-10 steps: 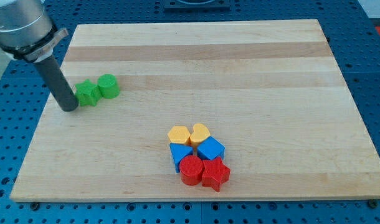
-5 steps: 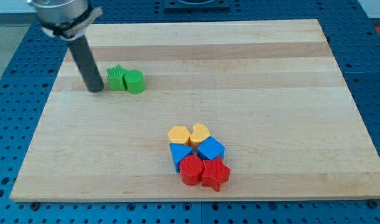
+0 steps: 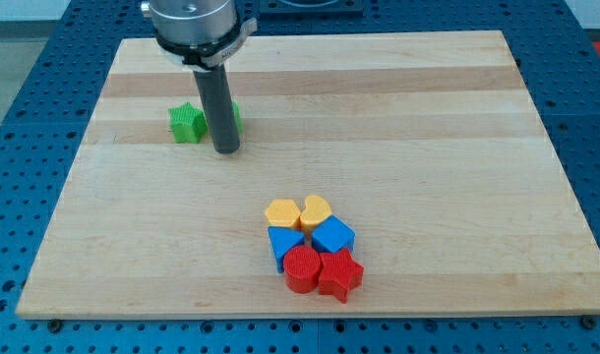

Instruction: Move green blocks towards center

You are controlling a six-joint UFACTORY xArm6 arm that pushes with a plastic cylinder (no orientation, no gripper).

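My tip [image 3: 226, 149] — a bare rod, nothing to clamp — stands just right of the green star [image 3: 186, 123], hiding most of a second green block [image 3: 235, 116].

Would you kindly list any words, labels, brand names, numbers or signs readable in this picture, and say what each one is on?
None: no text is readable on the wooden board, the green star block, the other coloured blocks, or the rod above my tip.
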